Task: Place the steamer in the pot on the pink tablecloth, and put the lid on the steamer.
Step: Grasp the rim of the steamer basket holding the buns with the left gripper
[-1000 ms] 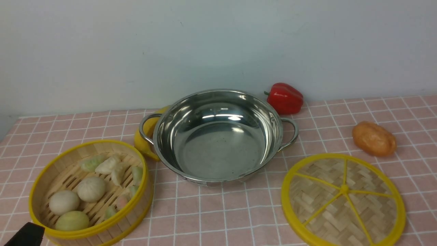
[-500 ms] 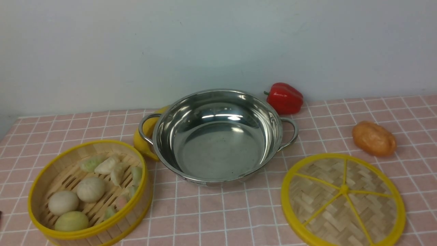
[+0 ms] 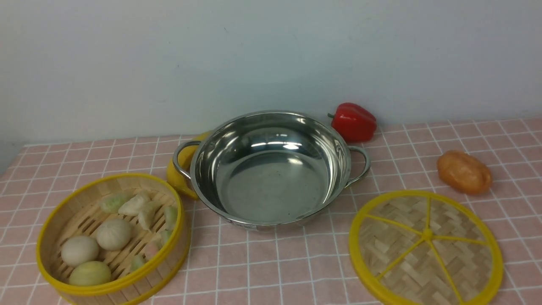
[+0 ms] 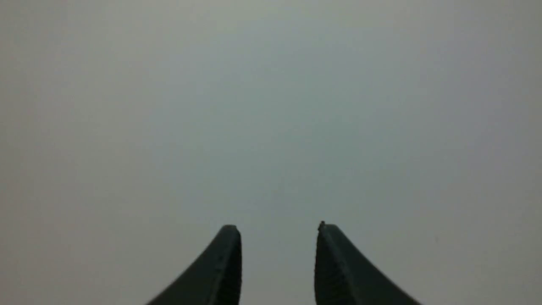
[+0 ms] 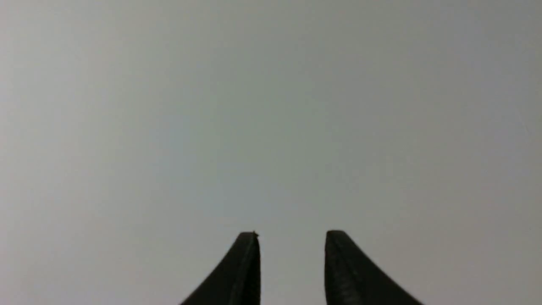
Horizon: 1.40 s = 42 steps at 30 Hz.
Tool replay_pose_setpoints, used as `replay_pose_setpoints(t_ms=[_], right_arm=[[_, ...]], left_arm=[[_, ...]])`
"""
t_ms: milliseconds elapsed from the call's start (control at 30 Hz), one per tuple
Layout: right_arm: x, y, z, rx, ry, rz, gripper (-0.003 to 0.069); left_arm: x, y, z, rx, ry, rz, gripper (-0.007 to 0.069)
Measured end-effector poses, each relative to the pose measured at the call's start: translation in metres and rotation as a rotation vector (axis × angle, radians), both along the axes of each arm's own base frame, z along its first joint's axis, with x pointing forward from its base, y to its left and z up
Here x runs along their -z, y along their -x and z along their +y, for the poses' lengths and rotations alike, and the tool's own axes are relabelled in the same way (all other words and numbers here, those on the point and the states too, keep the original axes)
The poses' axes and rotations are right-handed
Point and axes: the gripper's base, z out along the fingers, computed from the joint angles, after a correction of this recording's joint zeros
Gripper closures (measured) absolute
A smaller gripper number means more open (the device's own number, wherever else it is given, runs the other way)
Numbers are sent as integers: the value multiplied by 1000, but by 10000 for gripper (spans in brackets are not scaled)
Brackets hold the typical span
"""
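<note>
Woven bamboo lid (image 3: pixel 425 248), flat with yellow spokes, lies on the pink tablecloth (image 3: pixel 275 267) right of the shiny round steel pot (image 3: pixel 271 186); the slatted, yellow-rimmed steamer (image 3: pixel 67 214) of pale buns (image 3: pixel 113 234) sits left of it. Fingers of the left pincer (image 4: pixel 278 231) and the right pincer (image 5: pixel 291 237) stand apart, gripping nothing.

Left end effector (image 4: pixel 278 231) and right end effector (image 5: pixel 291 236) both gape (dark fingers slightly parted).
</note>
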Motion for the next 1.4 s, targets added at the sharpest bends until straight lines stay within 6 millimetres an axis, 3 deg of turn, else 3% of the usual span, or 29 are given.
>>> replay_pose_setpoints(t_ms=[33,100,233,300,333,433,567,733,1000,1200,1400], right_arm=[[0,-2,1,-4,2,4,418],[29,-28,2,33,15,320,418],[74,-53,17,5,165,717,418],[87,-59,26,-39,237,828,418],[89,-59,27,-48,238,840,418],[111,-66,45,-165,318,1017,418],[127,-69,61,-292,352,1131,418],[136,-73,70,-381,370,1174,418],[138,-74,72,-411,404,1175,418],[138,-74,72,-419,421,1173,418],[138,-74,72,-420,423,1173,418]], left_arm=[[1,-5,0,5,-3,22,383],[12,-34,-3,93,20,200,386],[50,-83,-8,251,137,603,396],[72,-100,-9,282,182,806,396],[74,-101,-9,289,183,824,396],[116,-127,2,220,203,1178,396],[144,-148,22,36,157,1382,396],[153,-178,45,-169,91,1455,396],[163,-212,65,-321,19,1495,396],[196,-235,82,-347,55,1544,396],[226,-241,106,-390,112,1595,396]])
